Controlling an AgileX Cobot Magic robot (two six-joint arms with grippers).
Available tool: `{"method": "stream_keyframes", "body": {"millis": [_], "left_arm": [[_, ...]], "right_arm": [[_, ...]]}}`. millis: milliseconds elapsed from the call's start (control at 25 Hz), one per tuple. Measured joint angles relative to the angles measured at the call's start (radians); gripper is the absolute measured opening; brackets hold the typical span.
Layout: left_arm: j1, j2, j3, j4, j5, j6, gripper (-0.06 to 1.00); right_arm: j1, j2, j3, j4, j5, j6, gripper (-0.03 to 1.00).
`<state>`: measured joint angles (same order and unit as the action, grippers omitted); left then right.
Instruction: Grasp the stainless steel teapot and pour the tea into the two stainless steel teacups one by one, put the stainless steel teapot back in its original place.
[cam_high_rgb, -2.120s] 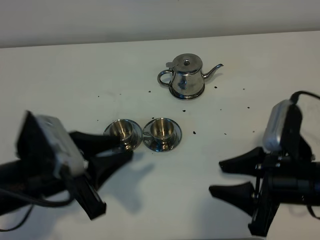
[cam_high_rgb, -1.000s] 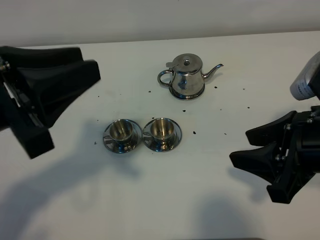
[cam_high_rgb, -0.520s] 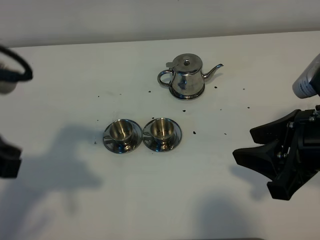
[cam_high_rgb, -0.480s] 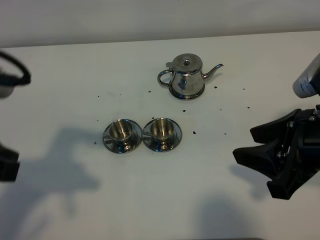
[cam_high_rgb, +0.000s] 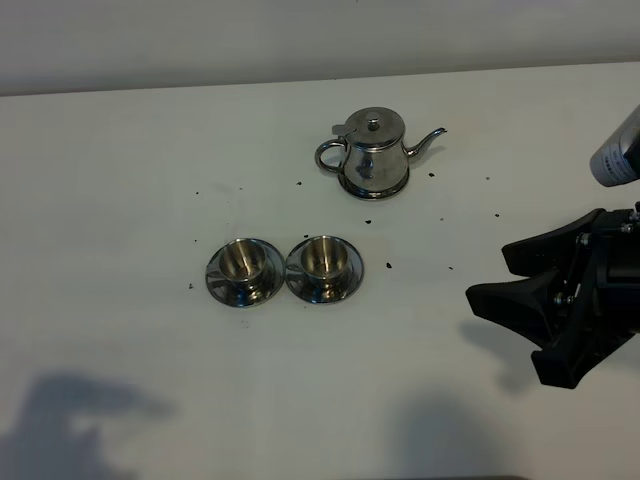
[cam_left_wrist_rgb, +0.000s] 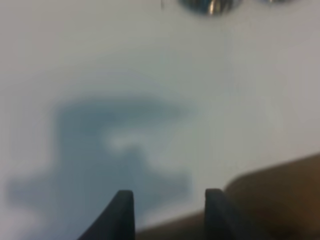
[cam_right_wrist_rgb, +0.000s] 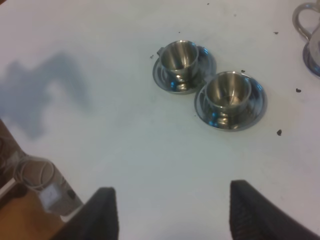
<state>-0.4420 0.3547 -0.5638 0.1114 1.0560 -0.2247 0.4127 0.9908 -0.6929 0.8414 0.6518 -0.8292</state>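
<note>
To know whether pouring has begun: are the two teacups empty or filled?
Empty. Both teacups show bare, shiny insides down to the bottom, with no dark liquid.

The counter (cam_high_rgb: 120, 200) is plain white, peppered with small dark specks (cam_high_rgb: 389, 265). The stainless steel teapot (cam_high_rgb: 372, 155) is mirror-bright silver streaked with dark reflections. The left teacup (cam_high_rgb: 243, 262) and right teacup (cam_high_rgb: 324, 258) are the same shiny silver, pale brassy inside, on silver saucers (cam_high_rgb: 349, 275). The right end effector (cam_high_rgb: 492, 276) is matte black; the left end effector (cam_left_wrist_rgb: 168, 205) looks blackish. Shadows (cam_high_rgb: 70, 420) are soft blue-grey.
</note>
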Motion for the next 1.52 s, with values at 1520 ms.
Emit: {"method": "stream_keyframes", "body": {"millis": [1520], "left_arm": [[0.424, -0.225, 0.056, -0.157, 0.001, 0.217, 0.37]], "right_arm": [[0.000, 0.000, 0.000, 0.043, 0.000, 0.011, 0.48]]}}
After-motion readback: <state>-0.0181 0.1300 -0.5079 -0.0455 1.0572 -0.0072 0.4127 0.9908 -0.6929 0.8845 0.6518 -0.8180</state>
